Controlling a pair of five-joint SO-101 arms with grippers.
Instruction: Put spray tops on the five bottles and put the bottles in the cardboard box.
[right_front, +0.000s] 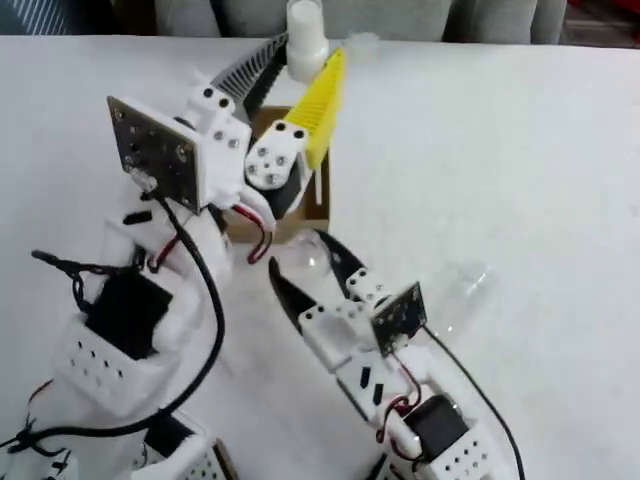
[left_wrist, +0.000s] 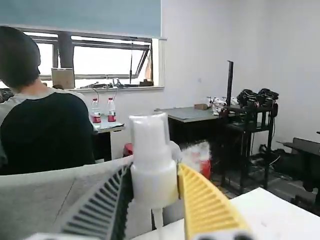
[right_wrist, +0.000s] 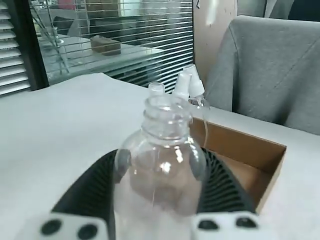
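Over on the left, the left pincer (right_front: 306, 48) is raised above the far side of the cardboard box (right_front: 292, 226), its black and yellow fingers closed tight on a white spray top (right_front: 305, 38) whose tube hangs down. Just in front of the box, the right pincer (right_front: 298, 252) has its black fingers clamped on the shoulders of a clear, uncapped bottle (right_wrist: 160, 160), neck pointing upwards. Further right, another clear bottle (right_front: 462, 282) lies on the white desk (right_front: 540, 150).
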